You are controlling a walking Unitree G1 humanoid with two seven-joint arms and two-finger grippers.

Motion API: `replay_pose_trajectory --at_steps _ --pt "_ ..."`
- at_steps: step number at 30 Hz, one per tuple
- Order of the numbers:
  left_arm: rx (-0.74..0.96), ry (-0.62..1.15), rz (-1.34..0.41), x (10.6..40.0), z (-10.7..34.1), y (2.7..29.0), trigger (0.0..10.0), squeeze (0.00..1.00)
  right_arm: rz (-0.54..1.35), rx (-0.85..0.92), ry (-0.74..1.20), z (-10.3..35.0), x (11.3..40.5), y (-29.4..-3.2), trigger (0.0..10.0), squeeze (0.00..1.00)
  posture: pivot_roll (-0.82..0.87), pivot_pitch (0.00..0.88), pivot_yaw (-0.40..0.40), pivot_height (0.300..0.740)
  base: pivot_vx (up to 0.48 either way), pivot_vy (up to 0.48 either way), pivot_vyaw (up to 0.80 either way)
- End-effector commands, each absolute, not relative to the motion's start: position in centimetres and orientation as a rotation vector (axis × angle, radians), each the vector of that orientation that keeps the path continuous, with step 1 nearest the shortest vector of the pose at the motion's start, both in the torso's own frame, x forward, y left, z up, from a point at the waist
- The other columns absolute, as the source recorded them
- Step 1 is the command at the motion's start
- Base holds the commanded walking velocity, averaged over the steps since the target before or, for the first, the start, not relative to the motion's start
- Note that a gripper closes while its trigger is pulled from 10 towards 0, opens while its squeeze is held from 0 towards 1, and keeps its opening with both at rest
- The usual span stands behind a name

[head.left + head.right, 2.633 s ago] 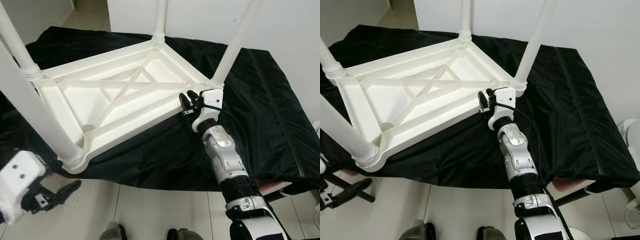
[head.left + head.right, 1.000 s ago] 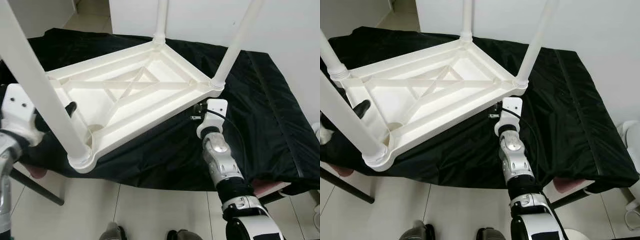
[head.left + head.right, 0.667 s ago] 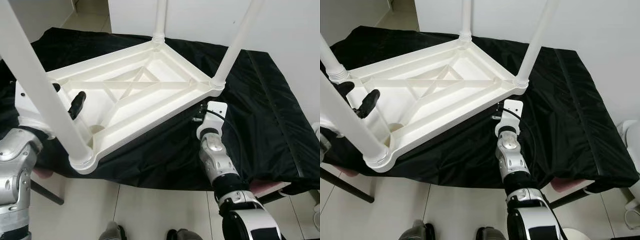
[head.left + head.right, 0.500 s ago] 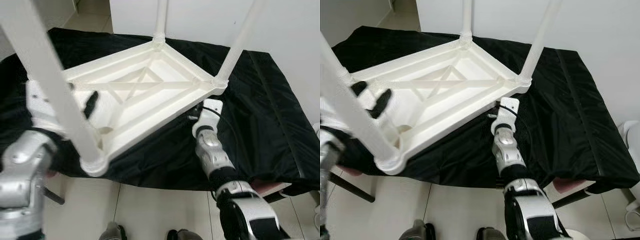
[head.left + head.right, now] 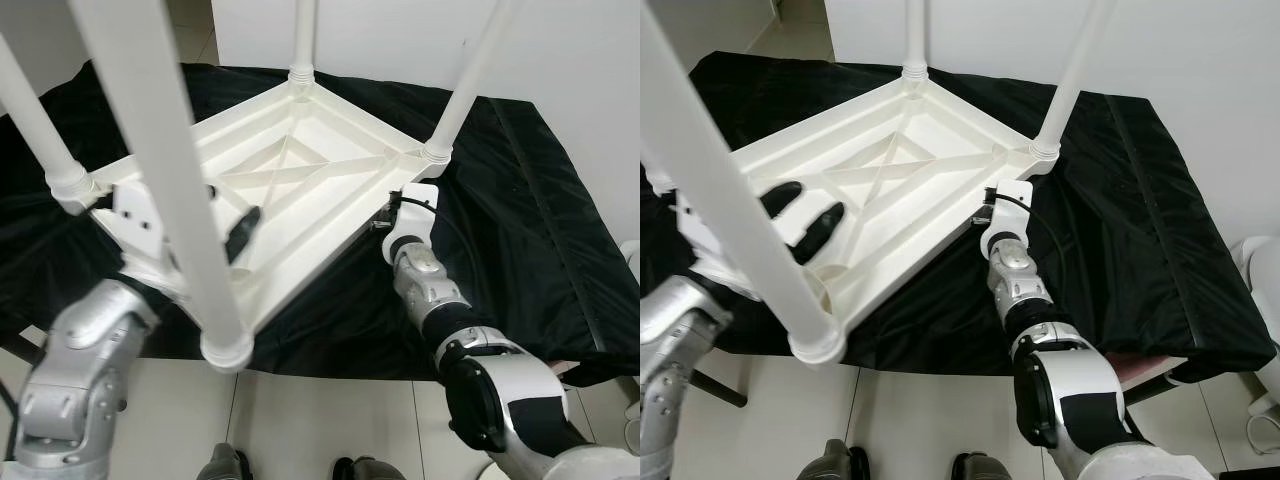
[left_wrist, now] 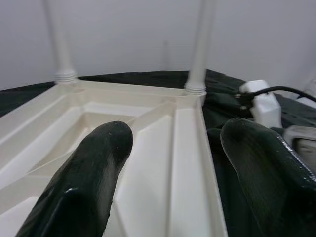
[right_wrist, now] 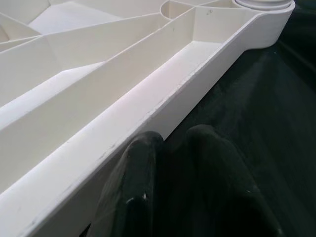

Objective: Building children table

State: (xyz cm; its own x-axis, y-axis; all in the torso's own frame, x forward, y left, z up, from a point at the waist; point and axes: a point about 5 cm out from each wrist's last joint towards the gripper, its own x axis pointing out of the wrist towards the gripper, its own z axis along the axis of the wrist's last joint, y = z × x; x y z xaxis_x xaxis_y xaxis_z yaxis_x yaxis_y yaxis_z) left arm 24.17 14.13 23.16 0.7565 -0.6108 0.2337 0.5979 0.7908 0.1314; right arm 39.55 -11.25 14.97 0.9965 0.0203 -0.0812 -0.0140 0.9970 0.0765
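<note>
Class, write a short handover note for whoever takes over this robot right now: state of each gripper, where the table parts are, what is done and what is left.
Left gripper: fingers open, over the near rim of the upturned white table.
Right gripper: fingers shut together, holding nothing, tucked against the table's outer edge below the right corner leg.
Table lies top-down on the black cloth; four white legs stand in their corner sockets.
Done: all legs appear fitted.
Left: probably check the legs are tight, then turn the table upright.
</note>
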Motion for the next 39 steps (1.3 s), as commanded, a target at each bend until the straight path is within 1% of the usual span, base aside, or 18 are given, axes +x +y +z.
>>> replay_pose_trajectory --at_steps 1,3,6,9,14,16,17,19,20,23,24,25,28,29,31,33,35,39 --pt "0.028 -0.262 -0.74 23.4 22.8 12.1 10.0 0.0 0.101 0.076 0.069 15.5 39.7 -9.8 10.0 0.0 -0.01 0.121 -0.024 0.74 0.0 0.0 0.0" --pt "0.028 -0.262 -0.74 23.4 22.8 12.1 10.0 0.0 0.101 0.076 0.069 15.5 39.7 -9.8 10.0 0.0 -0.01 0.121 -0.024 0.74 0.0 0.0 0.0" --pt "0.002 -0.261 -0.799 23.3 22.7 10.0 10.0 0.0 0.118 0.071 0.049 16.3 40.0 -9.8 10.0 0.0 -0.02 0.12 -0.01 0.74 0.0 0.0 0.0" --pt "-0.007 -0.264 -0.813 23.4 22.8 9.3 10.0 0.0 0.113 0.072 0.021 16.8 40.2 -9.9 10.0 0.0 -0.02 0.122 -0.002 0.74 0.0 0.0 0.0" --pt "-0.004 -0.266 -0.815 23.4 22.8 9.1 10.0 0.0 0.104 0.075 0.006 17.0 40.3 -10.1 10.0 0.0 -0.02 0.122 -0.002 0.74 0.0 0.0 0.0" --pt "0.012 -0.259 -0.807 23.5 22.7 9.2 10.0 0.0 0.101 0.083 -0.013 17.1 40.2 -10.4 10.0 0.0 -0.01 0.13 -0.005 0.74 0.0 0.0 0.0" --pt "0.063 -0.232 -0.795 23.7 22.2 9.4 10.0 0.0 0.104 0.086 -0.042 16.9 40.0 -11.2 10.0 0.0 -0.01 0.138 -0.015 0.74 0.0 0.0 0.0" --pt "0.063 -0.232 -0.795 23.7 22.2 9.4 10.0 0.0 0.104 0.086 -0.042 16.9 40.0 -11.2 10.0 0.0 -0.01 0.138 -0.015 0.74 0.0 0.0 0.0" --pt "0.118 -0.214 -0.813 23.9 21.6 9.5 10.0 0.0 0.117 0.087 -0.08 16.6 39.7 -12.3 10.0 0.0 -0.01 0.139 -0.017 0.74 0.0 0.0 0.0" --pt "0.173 -0.205 -0.832 24.2 21.1 9.6 10.0 0.0 0.134 0.085 -0.113 16.5 39.3 -13.1 10.0 0.0 -0.01 0.15 -0.018 0.74 0.0 0.0 0.0" --pt "0.229 -0.208 -0.901 24.4 20.8 9.4 10.0 0.0 0.177 0.083 -0.177 16.5 38.6 -14.7 10.0 0.0 -0.02 0.146 -0.013 0.74 0.0 0.0 0.0" --pt "0.229 -0.208 -0.901 24.4 20.8 9.4 10.0 0.0 0.177 0.083 -0.177 16.5 38.6 -14.7 10.0 0.0 -0.02 0.146 -0.013 0.74 0.0 0.0 0.0" --pt "0.293 -0.196 -0.971 24.4 20.5 9.4 10.0 0.0 0.209 0.082 -0.247 16.8 37.7 -16.2 10.0 0.0 -0.03 0.15 -0.006 0.74 0.0 0.0 0.0" --pt "0.392 -0.177 -1.009 24.3 19.8 9.5 10.0 0.0 0.212 0.084 -0.293 17.0 37.0 -17.2 10.0 0.0 -0.04 0.15 0.0 0.74 0.0 0.0 0.0" --pt "0.452 -0.137 -1.074 23.9 19.1 9.9 10.0 0.0 0.192 0.1 -0.353 17.1 35.4 -18.8 10.0 0.0 -0.06 0.156 0.01 0.74 0.0 0.0 0.0" --pt "0.452 -0.137 -1.074 23.9 19.1 9.9 10.0 0.0 0.192 0.1 -0.353 17.1 35.4 -18.8 10.0 0.0 -0.06 0.156 0.01 0.74 0.0 0.0 0.0" --pt "0.431 -0.094 -1.1 23.5 18.8 10.6 10.0 0.0 0.19 0.111 -0.387 17.1 33.9 -19.6 10.0 0.0 -0.08 0.159 0.021 0.74 0.0 0.0 0.0" --pt "0.419 -0.07 -1.115 23.2 18.6 11.0 10.0 0.0 0.194 0.11 -0.391 17.0 33.1 -19.8 10.0 0.0 -0.08 0.159 0.021 0.74 0.0 0.0 0.0"
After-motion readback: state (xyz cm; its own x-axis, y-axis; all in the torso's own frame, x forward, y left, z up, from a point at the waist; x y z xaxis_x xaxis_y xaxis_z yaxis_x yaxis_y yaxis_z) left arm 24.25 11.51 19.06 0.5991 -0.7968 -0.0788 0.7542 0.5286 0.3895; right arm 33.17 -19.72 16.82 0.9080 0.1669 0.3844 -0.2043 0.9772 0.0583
